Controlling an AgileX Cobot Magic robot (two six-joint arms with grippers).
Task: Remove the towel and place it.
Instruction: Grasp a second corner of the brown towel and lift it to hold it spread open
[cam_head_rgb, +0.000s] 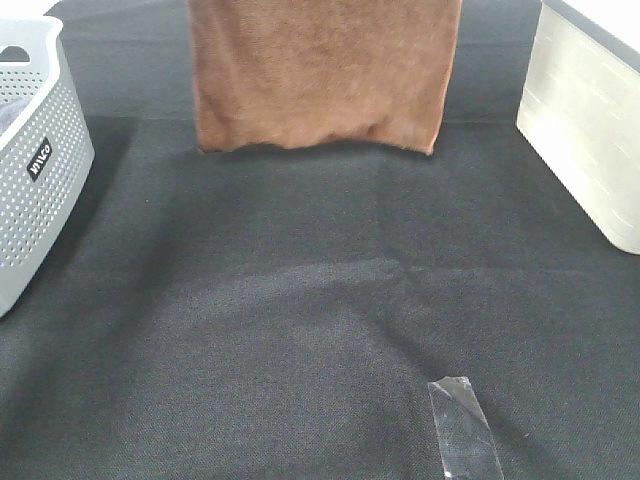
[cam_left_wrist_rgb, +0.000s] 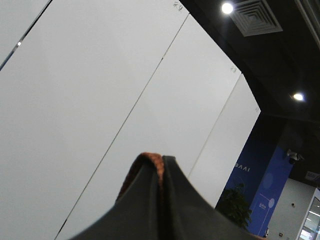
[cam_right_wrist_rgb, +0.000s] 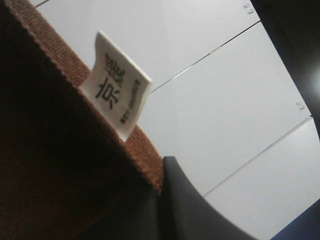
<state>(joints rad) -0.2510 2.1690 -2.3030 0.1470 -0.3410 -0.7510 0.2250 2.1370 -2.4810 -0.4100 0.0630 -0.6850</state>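
Fuzzy matt cloth towel (cam_head_rgb: 320, 70)

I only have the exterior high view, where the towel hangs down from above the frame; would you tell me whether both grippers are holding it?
Observer: Yes. In the left wrist view, the left gripper is shut on the towel, with a sliver of its edge showing above the fingertips.
Operator: And the right one?
Observer: The right gripper is shut on the towel's edge too.
Operator: Thank you. Where is the label?
Observer: The white label sticks out from that edge, just beside the right gripper.
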